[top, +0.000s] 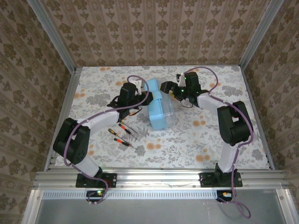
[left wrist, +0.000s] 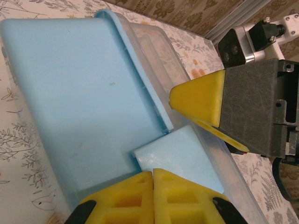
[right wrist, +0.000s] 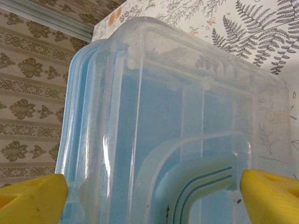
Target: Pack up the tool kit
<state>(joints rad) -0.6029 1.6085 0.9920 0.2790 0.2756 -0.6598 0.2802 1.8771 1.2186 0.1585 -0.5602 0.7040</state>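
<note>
At centre frame, the left gripper (left wrist: pixel 153 177) is clenched shut beside the light-blue case (top: pixel 159 109). The right gripper (right wrist: pixel 154 186), jaws spread wide, straddles the case's end. Screwdrivers (top: pixel 122 133) lie on the table at lower left.

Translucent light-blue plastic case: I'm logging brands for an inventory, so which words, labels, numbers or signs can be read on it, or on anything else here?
None can be read.
The translucent light-blue plastic case shows no print, sticker or raised lettering in either wrist view.
The red-and-black screwdrivers on the table are too small in the top view to show any marking.
</note>
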